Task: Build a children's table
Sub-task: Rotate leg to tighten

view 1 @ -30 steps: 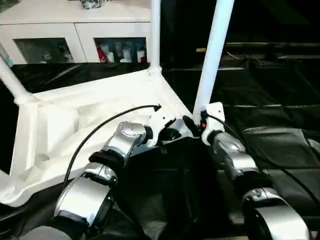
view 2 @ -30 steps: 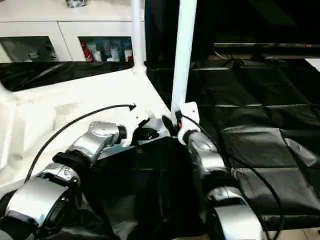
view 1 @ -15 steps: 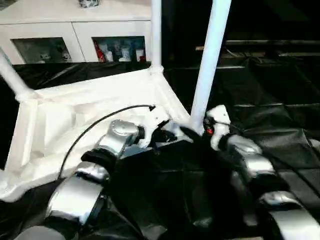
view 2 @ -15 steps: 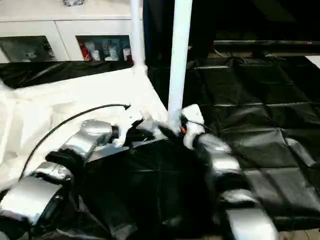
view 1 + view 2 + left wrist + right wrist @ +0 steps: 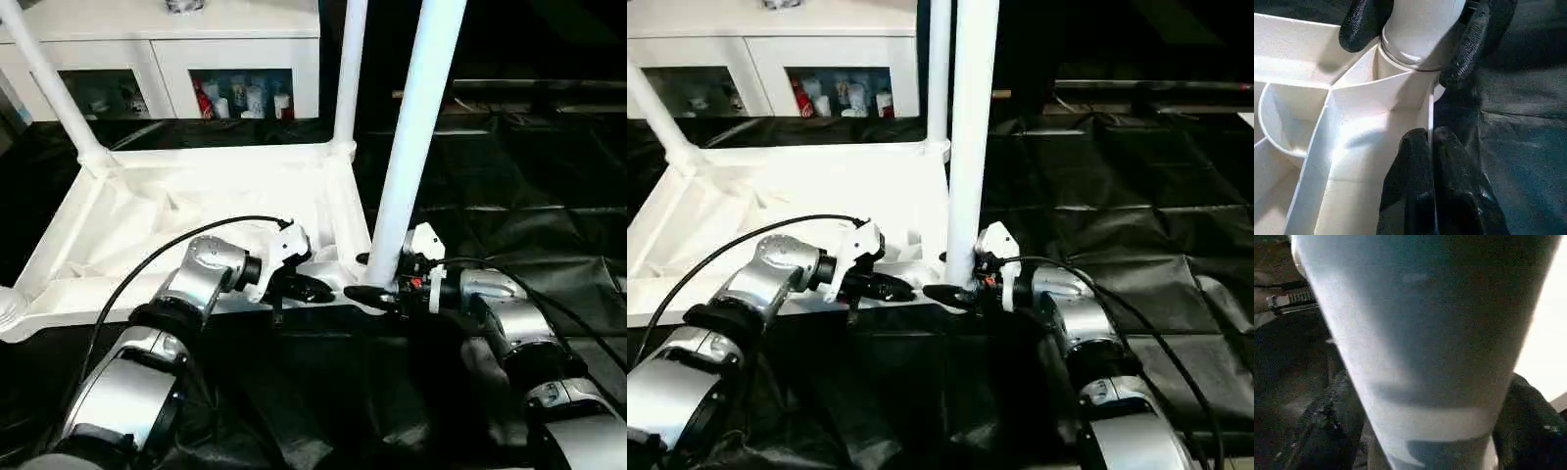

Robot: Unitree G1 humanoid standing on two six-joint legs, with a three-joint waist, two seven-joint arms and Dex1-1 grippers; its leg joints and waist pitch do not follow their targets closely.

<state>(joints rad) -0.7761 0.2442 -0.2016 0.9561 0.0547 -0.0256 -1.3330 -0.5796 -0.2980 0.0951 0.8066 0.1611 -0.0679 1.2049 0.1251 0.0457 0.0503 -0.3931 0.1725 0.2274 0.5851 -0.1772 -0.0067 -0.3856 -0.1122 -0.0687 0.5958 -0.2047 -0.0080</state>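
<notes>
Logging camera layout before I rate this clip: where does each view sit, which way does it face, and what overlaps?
Left eye view: on the head, looking forward and down at the upturned children's table; both silver forearms show.
Right eye view: a slightly shifted twin of that scene, white cabinet behind.
Left wrist view: along the left claw, which pinches the table's rim; the right claw's fingers straddle the near leg.
Right wrist view: pressed close to that leg.
Shared: both wrist views see the near leg's base.

Black quilted sheet [image 5: 509,186] covers the worktop, creased at the near edge. Lying directly on it: children's table [image 5: 186,211], upside down on its top, left of centre, legs pointing up. Right side bare sheet.
</notes>
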